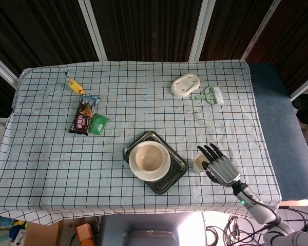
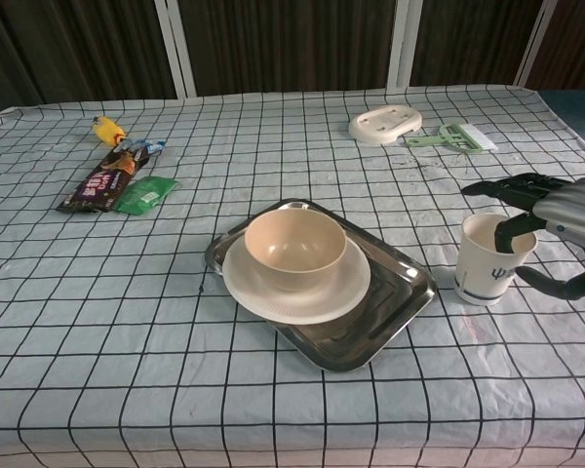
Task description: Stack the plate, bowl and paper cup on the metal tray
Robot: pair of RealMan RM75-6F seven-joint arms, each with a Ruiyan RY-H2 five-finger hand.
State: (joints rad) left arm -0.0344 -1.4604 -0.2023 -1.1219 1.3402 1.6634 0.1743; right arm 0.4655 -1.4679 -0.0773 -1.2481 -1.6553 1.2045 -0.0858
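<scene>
Paper cup [image 2: 489, 263] alone is left, standing between the right hand's [image 2: 556, 210] loosely spread fingers [image 2: 512, 230], not yet clearly gripped, while bowl [image 2: 294, 248] and plate [image 2: 294, 290] already sit stacked on the metal tray [image 2: 390, 312] beyond its fingertips

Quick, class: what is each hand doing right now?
Left hand: not in view.
Right hand: fingers spread around the paper cup, one dipping inside the rim; whether it grips yet cannot be told.

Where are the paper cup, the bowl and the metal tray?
paper cup [image 2: 486, 275], chest view, outer wall.
bowl [image 2: 294, 255], chest view, front of its side.
metal tray [image 2: 390, 314], chest view, bare right-hand rim.
</scene>
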